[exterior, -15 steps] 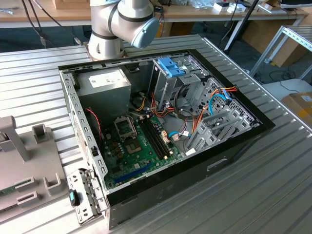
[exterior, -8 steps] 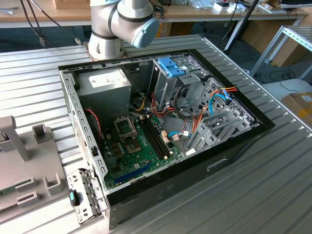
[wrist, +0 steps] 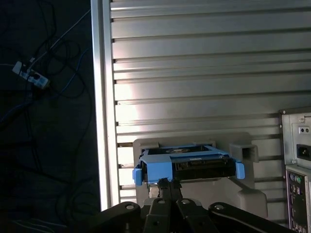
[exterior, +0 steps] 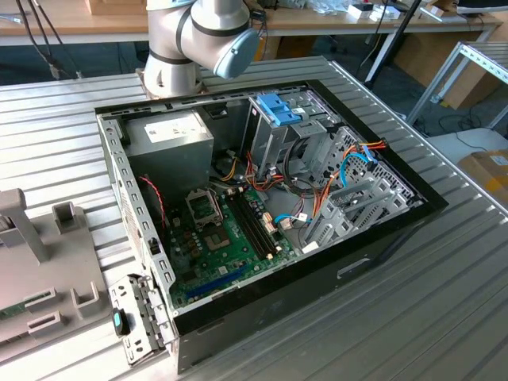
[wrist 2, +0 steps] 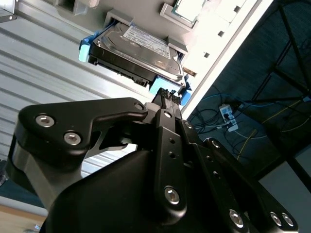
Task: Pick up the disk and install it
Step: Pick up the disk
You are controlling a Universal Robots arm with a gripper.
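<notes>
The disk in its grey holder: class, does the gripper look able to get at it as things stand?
Probably yes. In the first wrist view the gripper hovers above the disk, nothing lies between them, and the grey holder leaves its blue front edge exposed.

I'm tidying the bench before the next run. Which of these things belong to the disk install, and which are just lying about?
Belong to the job: the disk, sitting in the grey holder; the gripper in the air above the disk; the open computer case.
Just lying about: the power strip on the floor; the brown box beside the table.
</notes>
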